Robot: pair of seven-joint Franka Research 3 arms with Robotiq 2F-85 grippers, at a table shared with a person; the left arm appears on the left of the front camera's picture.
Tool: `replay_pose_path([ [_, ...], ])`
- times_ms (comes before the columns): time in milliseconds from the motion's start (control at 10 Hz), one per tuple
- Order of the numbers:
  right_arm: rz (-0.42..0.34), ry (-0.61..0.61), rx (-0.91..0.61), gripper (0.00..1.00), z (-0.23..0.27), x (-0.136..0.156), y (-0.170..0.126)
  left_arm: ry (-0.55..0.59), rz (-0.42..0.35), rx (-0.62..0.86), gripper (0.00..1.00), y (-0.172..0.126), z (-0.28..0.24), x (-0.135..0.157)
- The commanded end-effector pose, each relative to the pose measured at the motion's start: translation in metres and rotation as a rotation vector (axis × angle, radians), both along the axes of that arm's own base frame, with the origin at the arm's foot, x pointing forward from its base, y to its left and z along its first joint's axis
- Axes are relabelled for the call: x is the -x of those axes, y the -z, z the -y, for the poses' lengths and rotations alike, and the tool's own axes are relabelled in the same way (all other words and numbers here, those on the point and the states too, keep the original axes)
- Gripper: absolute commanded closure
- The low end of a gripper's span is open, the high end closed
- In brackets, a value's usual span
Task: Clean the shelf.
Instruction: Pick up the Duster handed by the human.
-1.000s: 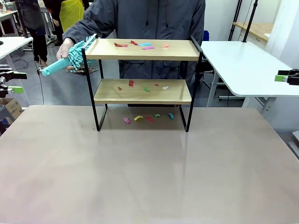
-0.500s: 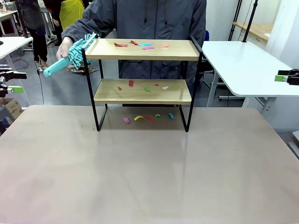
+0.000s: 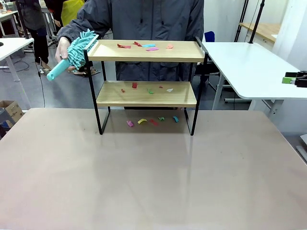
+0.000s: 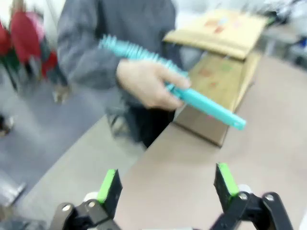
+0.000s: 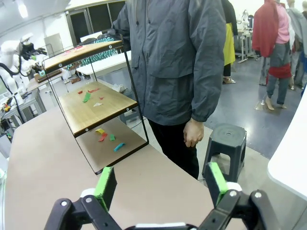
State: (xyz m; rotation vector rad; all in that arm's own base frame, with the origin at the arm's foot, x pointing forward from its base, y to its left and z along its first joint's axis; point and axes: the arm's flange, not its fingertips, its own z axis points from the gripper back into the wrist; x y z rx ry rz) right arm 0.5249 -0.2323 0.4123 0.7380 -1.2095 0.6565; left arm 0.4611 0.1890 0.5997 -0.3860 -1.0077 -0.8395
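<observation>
The shelf (image 3: pixel 147 51) stands mid-table, with coloured paper scraps (image 3: pixel 148 46) on its top board, on the lower board (image 3: pixel 146 94) and on the table under it. A person behind it holds a teal duster (image 3: pixel 76 50) at the top board's left end. In the blurred left wrist view my left gripper (image 4: pixel 168 184) is open and empty, facing the hand (image 4: pixel 148 88) that holds the duster (image 4: pixel 211 108), with the shelf (image 4: pixel 216 62) behind. My right gripper (image 3: pixel 289 79) hangs open off the table's right side. The right wrist view has that gripper (image 5: pixel 160 184) open and the shelf (image 5: pixel 96 103) far left.
The beige tabletop (image 3: pixel 153 177) is bare in front of the shelf. A white table (image 3: pixel 249 67) stands at the right. Near the person's legs is a dark stool (image 5: pixel 225 139). Other people stand farther back.
The person has tilted the duster's head up at the shelf's left end. My left gripper has left the front view's left edge. The right gripper has not moved.
</observation>
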Motion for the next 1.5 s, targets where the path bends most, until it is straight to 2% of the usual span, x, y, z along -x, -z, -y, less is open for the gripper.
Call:
replay_pose_path([
  [0, -0.002, -0.005, 0.007, 0.00, -0.003, 0.001, -0.001, -0.043, -0.172, -0.074, 0.00, -0.041, 0.045, 0.035],
  [100, -0.002, -0.005, 0.007, 0.00, -0.003, 0.001, -0.001, -0.058, -0.185, -0.077, 0.00, -0.058, 0.062, 0.045],
  [200, -0.002, -0.005, 0.007, 0.00, -0.003, 0.001, -0.001, -0.078, -0.128, -0.121, 0.00, -0.074, 0.090, 0.057],
  [300, -0.002, -0.005, 0.007, 0.00, -0.003, 0.001, -0.001, -0.081, -0.146, -0.180, 0.00, -0.079, 0.121, 0.065],
  [500, -0.002, -0.005, 0.007, 0.00, -0.003, 0.001, -0.001, -0.215, -0.238, -0.259, 0.00, -0.079, 0.186, 0.070],
  [700, -0.002, -0.005, 0.007, 0.00, -0.003, 0.001, -0.001, -0.323, -0.296, -0.232, 0.00, -0.074, 0.222, 0.067],
  [800, -0.002, -0.005, 0.007, 0.00, -0.003, 0.001, -0.001, -0.355, -0.367, -0.253, 0.00, -0.067, 0.237, 0.064],
  [900, -0.002, -0.005, 0.007, 0.00, -0.003, 0.001, -0.001, -0.382, -0.345, -0.227, 0.00, -0.062, 0.238, 0.049],
  [1000, -0.002, -0.005, 0.007, 0.00, -0.003, 0.001, -0.001, -0.286, -0.254, -0.183, 0.00, -0.052, 0.220, 0.035],
  [1100, -0.002, -0.005, 0.007, 0.00, -0.003, 0.001, -0.001, -0.341, -0.334, -0.252, 0.00, -0.062, 0.243, 0.060],
  [1400, -0.002, -0.005, 0.007, 0.00, -0.003, 0.001, -0.001, -0.341, -0.334, -0.252, 0.00, -0.062, 0.243, 0.060],
])
